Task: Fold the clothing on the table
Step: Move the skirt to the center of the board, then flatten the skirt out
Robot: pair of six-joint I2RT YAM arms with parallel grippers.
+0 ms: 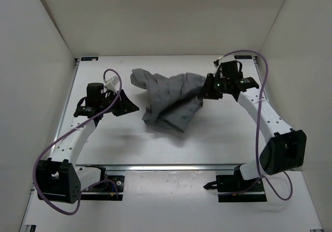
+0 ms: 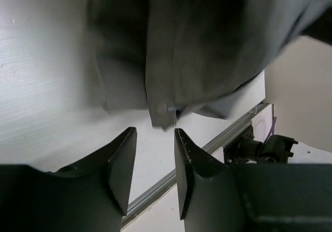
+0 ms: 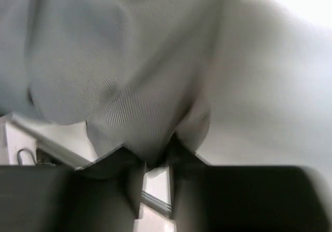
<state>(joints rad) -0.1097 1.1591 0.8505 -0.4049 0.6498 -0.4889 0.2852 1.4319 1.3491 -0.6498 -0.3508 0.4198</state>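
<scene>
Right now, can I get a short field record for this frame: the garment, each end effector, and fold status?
garment: mid-grey pleated fabric clothing, bunched in a heap on the far middle of the matte white table
left end effector: fingers parted, nothing between them, beside the clothing's left edge, not gripping
right end effector: opening at the clothing's right edge
fold status: no neat fold visible
</scene>
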